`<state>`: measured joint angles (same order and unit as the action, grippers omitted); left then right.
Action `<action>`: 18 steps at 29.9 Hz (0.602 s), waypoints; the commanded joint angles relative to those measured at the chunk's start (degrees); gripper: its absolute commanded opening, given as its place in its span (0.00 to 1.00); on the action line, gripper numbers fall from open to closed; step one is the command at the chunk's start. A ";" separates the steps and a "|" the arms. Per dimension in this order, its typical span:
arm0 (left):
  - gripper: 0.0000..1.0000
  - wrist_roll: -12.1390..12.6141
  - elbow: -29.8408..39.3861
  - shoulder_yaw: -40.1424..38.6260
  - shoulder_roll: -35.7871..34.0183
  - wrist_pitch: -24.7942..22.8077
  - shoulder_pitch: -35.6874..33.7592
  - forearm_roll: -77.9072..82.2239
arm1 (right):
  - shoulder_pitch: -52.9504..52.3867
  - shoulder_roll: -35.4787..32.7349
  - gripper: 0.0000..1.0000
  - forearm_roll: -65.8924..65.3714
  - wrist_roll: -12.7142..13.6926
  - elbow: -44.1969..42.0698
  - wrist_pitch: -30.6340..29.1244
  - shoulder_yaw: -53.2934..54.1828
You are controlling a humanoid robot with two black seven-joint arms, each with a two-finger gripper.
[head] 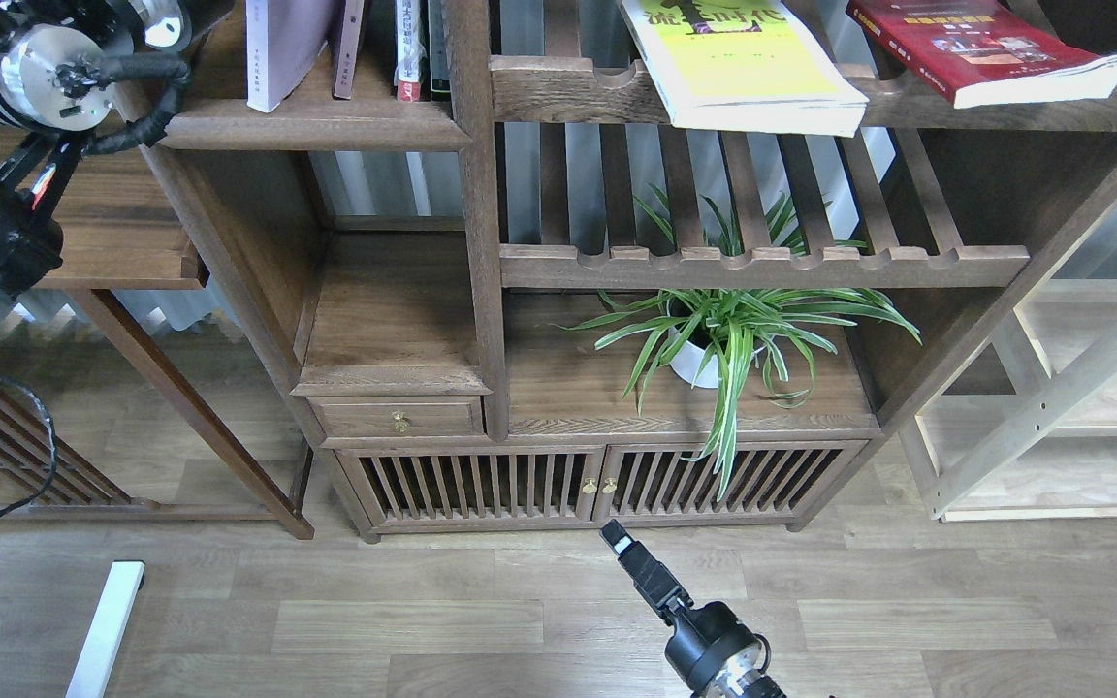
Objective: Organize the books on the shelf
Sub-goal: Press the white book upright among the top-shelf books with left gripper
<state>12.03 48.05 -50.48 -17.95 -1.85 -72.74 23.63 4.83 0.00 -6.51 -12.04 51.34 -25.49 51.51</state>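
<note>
Left arm (45,58) enters at the top-left corner; only its thick silver-and-black joints and cable loom are visible, the far end runs out of view at the top edge, so its gripper isn't visible and there's no read on its state. Right gripper (617,536) hangs low over the wood floor (423,620), just in front of the bookcase's slatted cabinet doors (481,485), pointing up-left; it's seen narrow and dark, fingers not separable, so can't tell if it's parted or closed, and nothing visible in it. Lavender-white book (282,44) stands upright on the solid dark-brown shelf (316,126) at top left, at the left end of a short row, with a thin brownish book (349,48) beside it and a couple more spines (413,48) against the upright post. Yellow-green book (733,58) lies flat on the top slatted rack (568,92), its lower corner overhanging the scalloped front rail. Dark red book (975,44) lies flat on the same rack further right, a small gap away from the yellow-green one, page edges facing out over the rail. Potted spider plant (723,334) sits on the lower board under the second slatted rack. Small drawer (398,419) with brass knob below the empty left cubby.
</note>
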 commanded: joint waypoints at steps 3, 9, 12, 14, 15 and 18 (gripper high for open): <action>0.45 -1.22 -1.91 -0.14 2.57 0.00 -1.52 0.01 | 0.36 0.00 1.00 0.00 -0.09 -0.01 -0.09 0.08; 0.45 -2.27 -3.05 -0.23 2.83 0.00 -3.10 -0.08 | 0.53 0.00 1.00 0.00 0.00 -0.01 -0.53 -0.01; 0.45 -2.80 -3.49 -0.32 2.83 0.00 -3.54 -0.34 | 0.53 0.00 1.00 -0.09 0.00 -0.01 -0.53 -0.01; 0.45 -2.98 -3.49 -0.32 2.83 0.00 -3.90 -0.43 | 0.53 0.00 1.00 -0.09 0.00 -0.01 -0.53 -0.01; 0.45 -3.07 -3.49 -0.49 2.83 0.00 -3.90 -0.52 | 0.62 0.00 1.00 -0.09 0.00 -0.01 -0.53 -0.01; 0.45 -3.59 -3.49 -0.67 2.83 0.00 -3.98 -0.60 | 0.71 0.00 1.00 -0.17 0.00 -0.01 -0.62 -0.01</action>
<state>8.92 44.57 -51.01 -15.11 -1.85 -76.60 23.13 5.44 0.00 -6.61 -12.04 51.33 -26.06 51.50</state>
